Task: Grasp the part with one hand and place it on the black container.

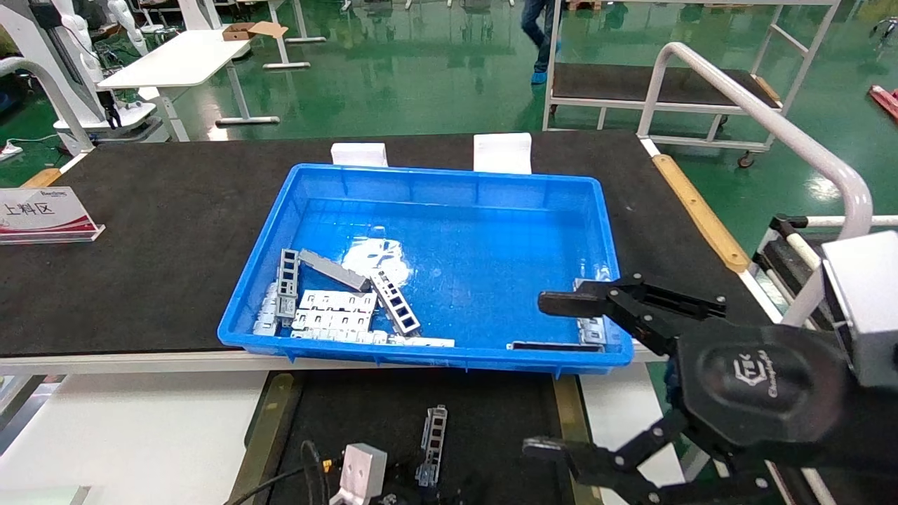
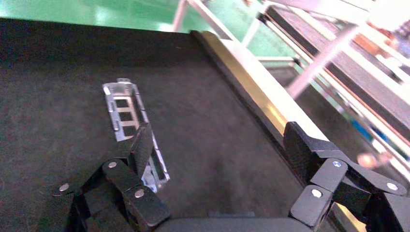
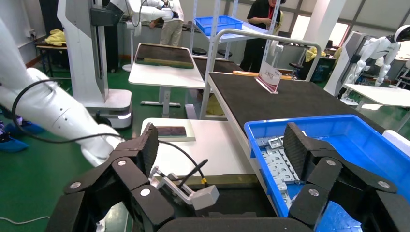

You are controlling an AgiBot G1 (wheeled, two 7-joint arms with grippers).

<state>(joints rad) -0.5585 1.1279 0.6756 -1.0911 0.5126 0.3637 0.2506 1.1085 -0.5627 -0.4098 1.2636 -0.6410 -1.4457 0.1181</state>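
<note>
One part (image 1: pixel 433 443), a narrow silvery ladder-like bar, lies flat on the black container (image 1: pixel 491 421) in front of the blue bin. In the left wrist view the part (image 2: pixel 126 116) rests on the container's black surface (image 2: pixel 208 121). My left gripper (image 2: pixel 217 140) is open low over it, with one finger (image 2: pixel 141 145) over the part's near end and the other by the brass strip (image 2: pixel 246 92). My right gripper (image 1: pixel 537 375) is open and empty above the bin's front right corner; it also shows in the right wrist view (image 3: pixel 220 140).
The blue bin (image 1: pixel 449 175) on the black mat holds more ladder-like bars (image 1: pixel 395 303) and pale slotted plates (image 1: pixel 333 312) at its front left, and two pieces (image 1: pixel 593 326) at the front right. A sign (image 1: pixel 42 214) stands far left. A white rail (image 1: pixel 772 119) runs at the right.
</note>
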